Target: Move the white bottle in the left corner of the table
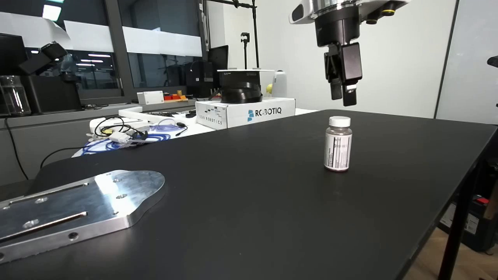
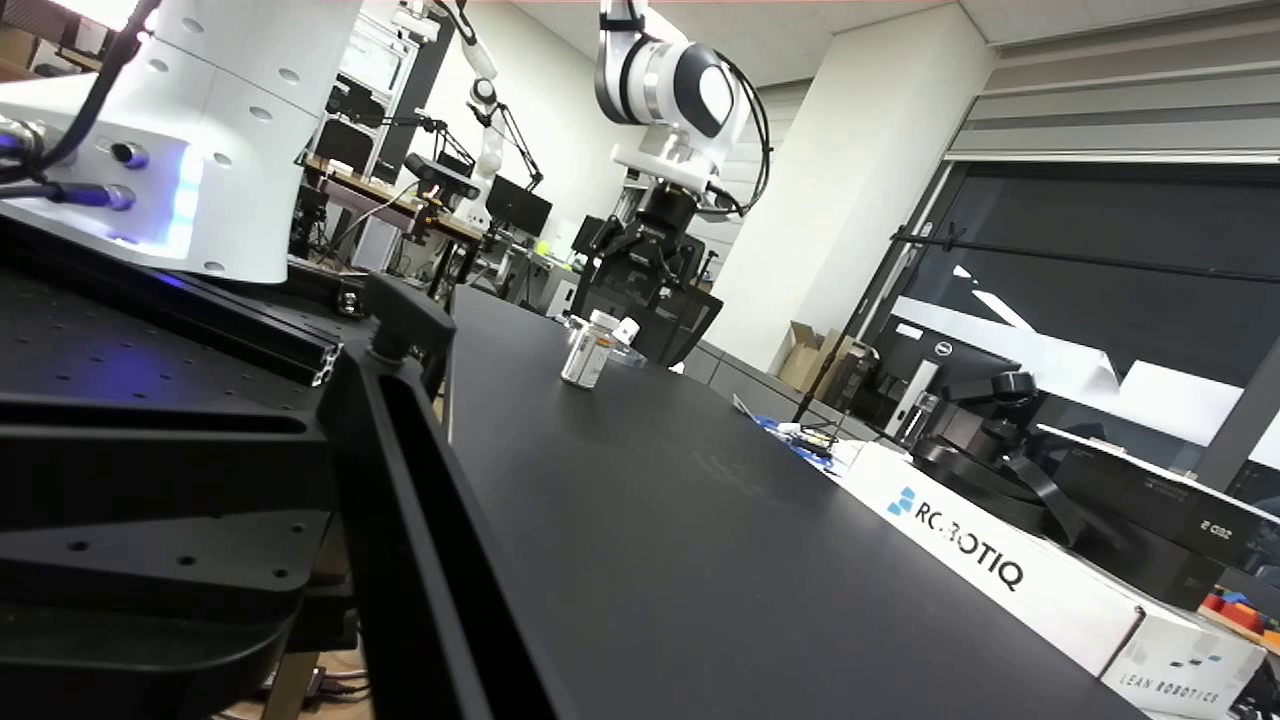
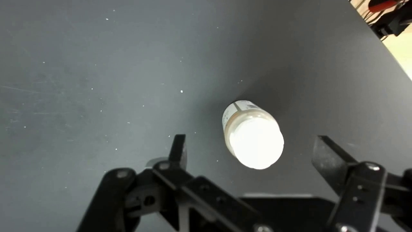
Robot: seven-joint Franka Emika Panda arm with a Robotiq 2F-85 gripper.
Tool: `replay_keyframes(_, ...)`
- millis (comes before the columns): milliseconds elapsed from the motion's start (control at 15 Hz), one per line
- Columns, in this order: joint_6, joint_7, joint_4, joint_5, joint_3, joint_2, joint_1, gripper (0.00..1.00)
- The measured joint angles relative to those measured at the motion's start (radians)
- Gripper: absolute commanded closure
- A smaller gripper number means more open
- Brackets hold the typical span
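Observation:
The white bottle (image 1: 337,149) stands upright on the black table (image 1: 249,194), with its white cap on top and its label facing out. It also shows in an exterior view (image 2: 588,355) and from above in the wrist view (image 3: 232,114), where its cap is overexposed. My gripper (image 1: 342,97) is open and empty, above the bottle and apart from it. In the wrist view the two fingers of my gripper (image 3: 252,146) are wide apart, with the cap appearing between them. In an exterior view the fingers blend into a dark background.
A shiny metal plate (image 1: 93,202) lies on the table. A white Robotiq box (image 1: 256,112) with black items on it stands beside the table, near blue cables (image 1: 116,144). A table edge (image 3: 383,42) runs near the bottle. A black clamp-like fixture (image 2: 400,320) is at the table's side.

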Motion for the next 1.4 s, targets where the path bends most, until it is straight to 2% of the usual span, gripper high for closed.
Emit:
replay_keyframes(667, 0.117, -0.033, -0.023, 0.001, 0.009, 0.064, 0.0, 0.0)
replay_keyframes(733, 0.12, -0.035, -0.023, 0.001, 0.009, 0.07, 0.0, 0.25)
replay_keyframes(800, 0.124, -0.037, -0.023, 0.001, 0.01, 0.075, 0.0, 0.26)
replay_keyframes(1200, 0.141, -0.038, -0.023, 0.001, 0.01, 0.102, 0.0, 0.69)
replay_keyframes(1400, 0.146, -0.045, -0.022, 0.005, 0.01, 0.105, -0.001, 0.71)
